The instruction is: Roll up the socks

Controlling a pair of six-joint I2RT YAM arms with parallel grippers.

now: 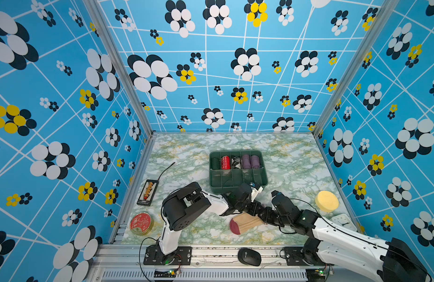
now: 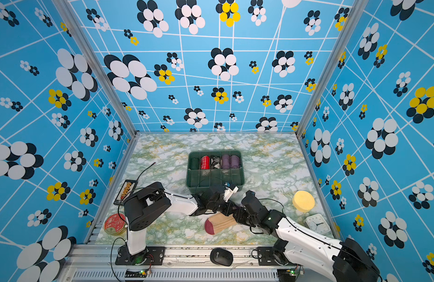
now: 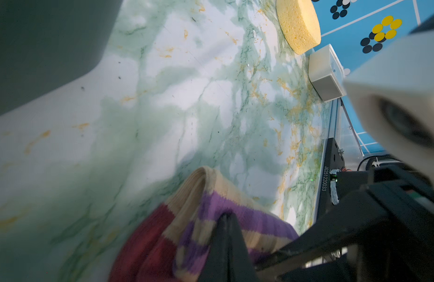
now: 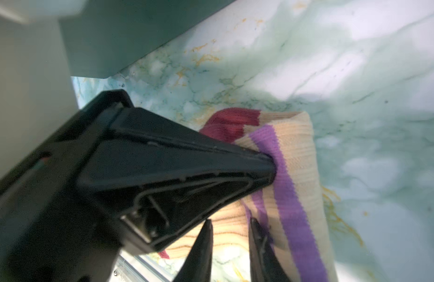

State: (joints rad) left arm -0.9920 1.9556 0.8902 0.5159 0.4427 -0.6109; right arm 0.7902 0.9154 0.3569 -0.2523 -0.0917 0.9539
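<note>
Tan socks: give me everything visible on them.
The socks are tan ribbed knit with maroon toe and cuff and purple stripes. They lie on the marble-patterned table near its front edge, toe end flat, cuff end bunched, not yet a roll. The left claw is shut on the striped cuff; the right claw stands open close beside it.

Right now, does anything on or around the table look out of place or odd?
The mouse sits on the front rail, off the table, apart from everything else. The socks lie unrolled, cuff end bunched in the shut left gripper. Nothing looks spilled or broken.
</note>
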